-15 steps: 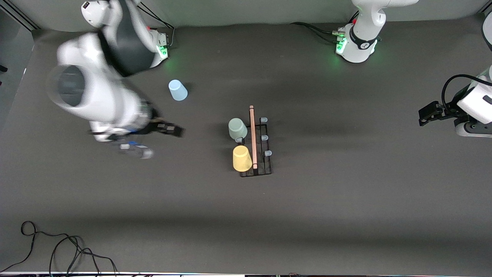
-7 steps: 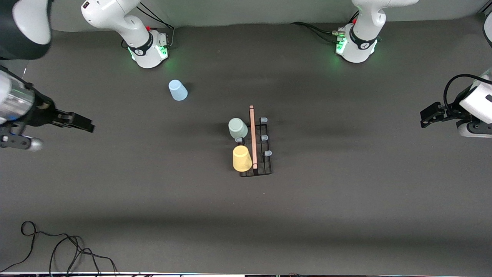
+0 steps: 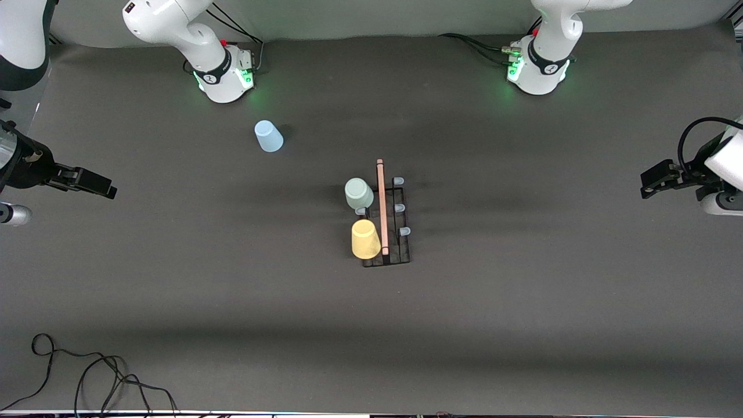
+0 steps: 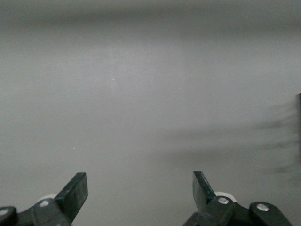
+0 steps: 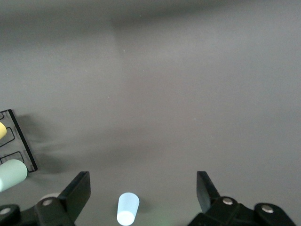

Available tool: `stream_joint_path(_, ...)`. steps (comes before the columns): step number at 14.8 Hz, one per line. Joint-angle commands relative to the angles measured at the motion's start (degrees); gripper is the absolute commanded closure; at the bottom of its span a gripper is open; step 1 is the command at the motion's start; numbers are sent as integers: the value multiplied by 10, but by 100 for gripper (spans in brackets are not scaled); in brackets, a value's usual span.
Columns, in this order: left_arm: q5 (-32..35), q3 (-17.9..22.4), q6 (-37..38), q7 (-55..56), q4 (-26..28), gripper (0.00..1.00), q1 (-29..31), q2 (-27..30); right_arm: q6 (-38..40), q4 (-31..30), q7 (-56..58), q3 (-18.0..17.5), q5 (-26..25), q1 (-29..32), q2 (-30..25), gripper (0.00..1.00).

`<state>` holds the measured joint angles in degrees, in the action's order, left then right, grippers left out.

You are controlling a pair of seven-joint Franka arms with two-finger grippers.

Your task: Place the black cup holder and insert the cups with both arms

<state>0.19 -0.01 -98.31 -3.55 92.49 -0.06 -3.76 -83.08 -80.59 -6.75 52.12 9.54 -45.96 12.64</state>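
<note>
the black cup holder stands mid-table with the yellow cup and grey-green cup on it; the blue cup stands near the right arm's base. the right gripper and left gripper hover at their ends of the table, fingers spread, empty.

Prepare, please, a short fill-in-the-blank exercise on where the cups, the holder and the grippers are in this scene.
1. The yellow cup sits on the black cup holder, nearer the front camera than the ____ cup.
2. The light blue cup stands on the ____, apart from the holder.
3. The left gripper and right gripper are both open and hold ____.

Missing words: grey-green; table; nothing
</note>
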Motion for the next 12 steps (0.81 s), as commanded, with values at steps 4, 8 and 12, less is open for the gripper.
stream_joint_path(4, -5, 1, 7, 17, -16, 1, -1, -4, 16, 1, 7, -150, -22, 142, -12, 0)
stream_joint_path(8, 2, 1, 9, 17, -16, 1, -3, -5, 16, -3, 5, -287, -60, 256, -30, 0)
stream_joint_path(12, 11, 1, 13, 17, -16, 1, -3, -5, 15, -14, 4, -379, -67, 333, -44, 0)
